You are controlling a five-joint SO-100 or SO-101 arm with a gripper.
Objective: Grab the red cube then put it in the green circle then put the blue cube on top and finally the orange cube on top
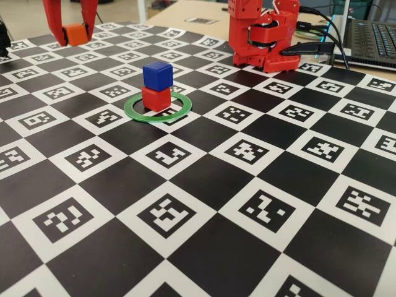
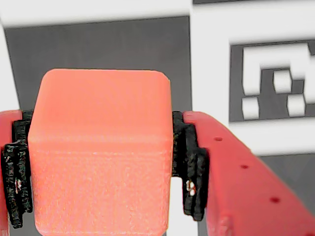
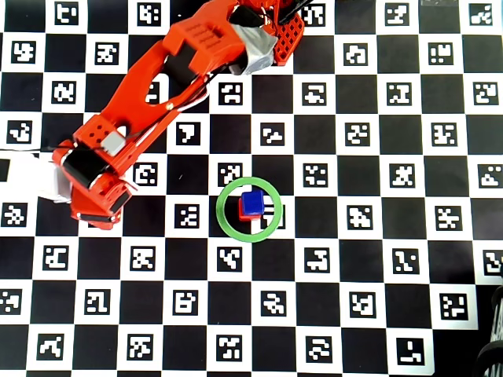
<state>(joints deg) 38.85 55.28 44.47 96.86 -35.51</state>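
In the fixed view, far left at the back, the claw (image 1: pixel 75 34) is pinching the orange cube (image 1: pixel 76 33) w/ both fingers pressing its sides, as the wrist view is confirming (image 2: pixel 101 152). Right of it, the blue cube (image 1: pixel 157 75) is sitting atop the red cube (image 1: pixel 155 99) inside the green circle (image 1: pixel 135 111) on the desk (image 1: pixel 204 185), well apart from the claw.

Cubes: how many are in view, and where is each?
3. The red cube sits inside the green ring, the blue cube on top of it, and the orange cube is between the gripper's fingers.
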